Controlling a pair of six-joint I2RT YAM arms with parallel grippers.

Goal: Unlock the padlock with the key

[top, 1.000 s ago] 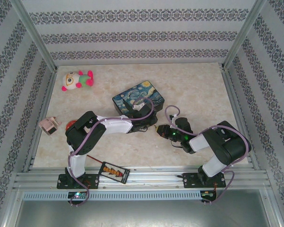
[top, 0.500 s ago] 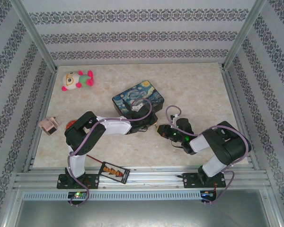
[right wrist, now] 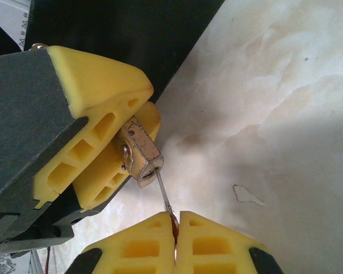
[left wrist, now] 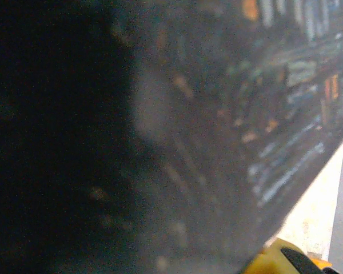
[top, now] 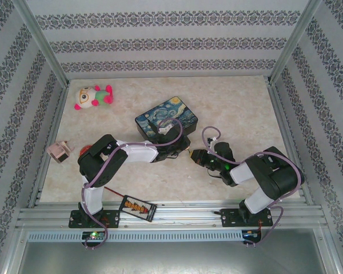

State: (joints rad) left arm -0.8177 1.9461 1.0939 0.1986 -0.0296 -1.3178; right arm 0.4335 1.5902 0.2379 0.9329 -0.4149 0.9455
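From above, my left gripper reaches across the middle of the tabletop and ends right at the near side of the tin box. My right gripper comes in from the right to face it, almost tip to tip, and the padlock is too small to make out between them there. A plush toy lies near the far left corner, and a black unit with orange buttons sits on the rail at the near edge. In my left wrist view the tin box's dark painted side is a close blur, with one yellow fingertip at the bottom and a strip of tabletop beside it. In my right wrist view my left gripper's yellow fingers are clamped narrow around the padlock, holding its brass body tilted above the tabletop, lower end towards me. My right fingers are pressed together on the key, whose thin blade runs up to meet that lower end. I cannot tell whether it has gone inside.
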